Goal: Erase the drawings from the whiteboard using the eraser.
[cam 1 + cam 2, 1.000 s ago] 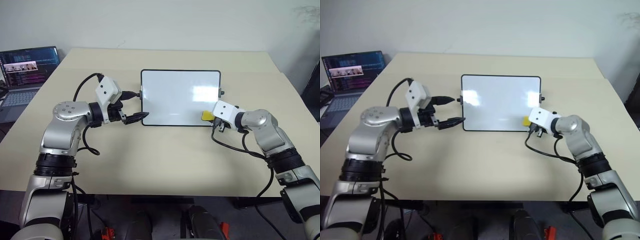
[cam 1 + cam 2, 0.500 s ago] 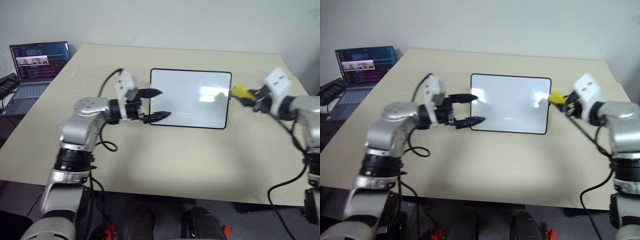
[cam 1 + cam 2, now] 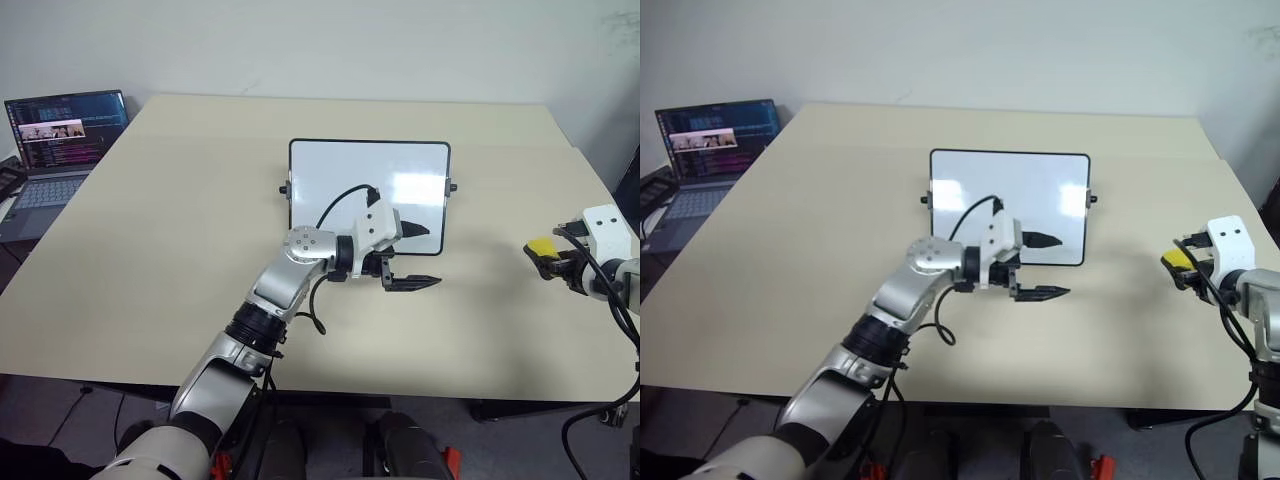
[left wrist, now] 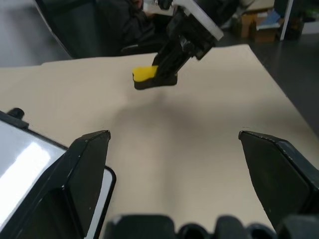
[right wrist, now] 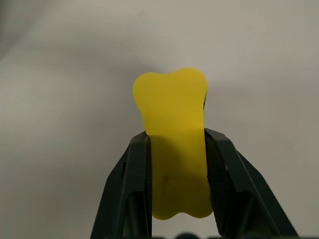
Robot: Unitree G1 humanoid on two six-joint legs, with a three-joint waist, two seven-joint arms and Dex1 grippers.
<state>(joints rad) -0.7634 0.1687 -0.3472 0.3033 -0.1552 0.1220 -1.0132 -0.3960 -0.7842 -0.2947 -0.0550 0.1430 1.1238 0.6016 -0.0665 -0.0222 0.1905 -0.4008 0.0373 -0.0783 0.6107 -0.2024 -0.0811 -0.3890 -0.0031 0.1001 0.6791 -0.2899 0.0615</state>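
The right gripper (image 3: 545, 256) is clamped on the one small bright yellow eraser with a dark underside (image 3: 541, 246), holding it above bare table well to the right of the board. The left gripper (image 3: 418, 257) stands with its two black fingers spread wide and nothing between them, one finger over the board's lower right corner, the other over the table just in front of it. The single rectangular glossy white whiteboard with a thin black frame (image 3: 340, 175) lies flat mid-table, its surface showing no marks. The beige table (image 3: 180, 230) has wide open space on all sides of the board. One open laptop with a lit screen (image 3: 55, 140) sits off the far left corner.
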